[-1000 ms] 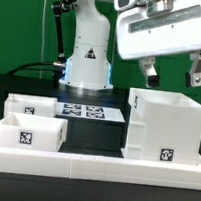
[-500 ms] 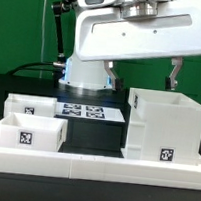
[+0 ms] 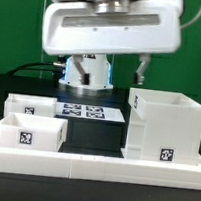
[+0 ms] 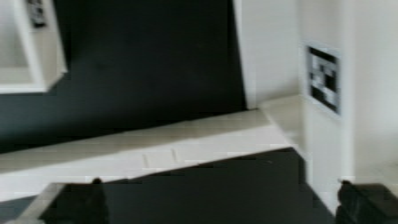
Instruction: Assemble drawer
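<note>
Gripper [image 4: 222,200] aloft over table [image 3: 94,138], fingers spread wide, gripping nothing.
The drawer's housing [image 3: 166,128] stands at the exterior view's right, open top up, only bare white inner walls showing. Front tray [image 3: 30,134] and rear tray [image 3: 28,105] sit well apart from it at the left, interiors mostly hidden. Marker board [image 3: 92,113] lies between.

— Any words or numbers to read?
— None. Only black-and-white square tags [image 3: 166,153]: two on the housing [image 3: 163,120], one on each tray [image 3: 45,130] farther off, and several on the marker board [image 3: 84,112].
</note>
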Controlling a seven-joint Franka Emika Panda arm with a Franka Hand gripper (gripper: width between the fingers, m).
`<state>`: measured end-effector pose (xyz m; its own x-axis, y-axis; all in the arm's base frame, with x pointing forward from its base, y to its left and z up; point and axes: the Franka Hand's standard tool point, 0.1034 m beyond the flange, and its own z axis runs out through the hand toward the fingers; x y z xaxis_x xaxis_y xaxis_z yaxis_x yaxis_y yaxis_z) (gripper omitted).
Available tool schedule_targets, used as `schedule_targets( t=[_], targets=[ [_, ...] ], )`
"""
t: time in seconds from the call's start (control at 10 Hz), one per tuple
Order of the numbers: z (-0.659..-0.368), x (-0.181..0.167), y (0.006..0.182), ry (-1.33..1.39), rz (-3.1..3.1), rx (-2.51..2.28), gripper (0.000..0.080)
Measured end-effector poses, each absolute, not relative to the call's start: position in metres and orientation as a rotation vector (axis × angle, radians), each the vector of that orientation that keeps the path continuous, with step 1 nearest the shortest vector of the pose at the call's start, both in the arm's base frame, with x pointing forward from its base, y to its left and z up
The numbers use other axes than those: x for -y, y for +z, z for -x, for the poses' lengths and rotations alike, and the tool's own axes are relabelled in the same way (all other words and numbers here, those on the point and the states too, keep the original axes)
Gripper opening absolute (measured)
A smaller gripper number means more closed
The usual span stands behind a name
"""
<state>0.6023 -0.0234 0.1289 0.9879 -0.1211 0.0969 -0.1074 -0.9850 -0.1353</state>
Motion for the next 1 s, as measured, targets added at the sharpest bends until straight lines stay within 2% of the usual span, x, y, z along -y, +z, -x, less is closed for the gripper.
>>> schedule_targets(
  t=[0.2, 0.4, 0.9, 1.0],
  targets=[
    [-0.581, 0.054, 0.111, -0.171, 3.032, -0.240, 0.0649],
    [-0.576, 0.077, 0.097, -0.191, 3.070, -0.186, 0.0649],
    [-0.574, 0.076, 0.094, -0.183, 3.071, -0.188, 0.0649],
    [-0.571, 0.082, 0.086, -0.203, 3.089, -0.126, 0.0649]
  ],
)
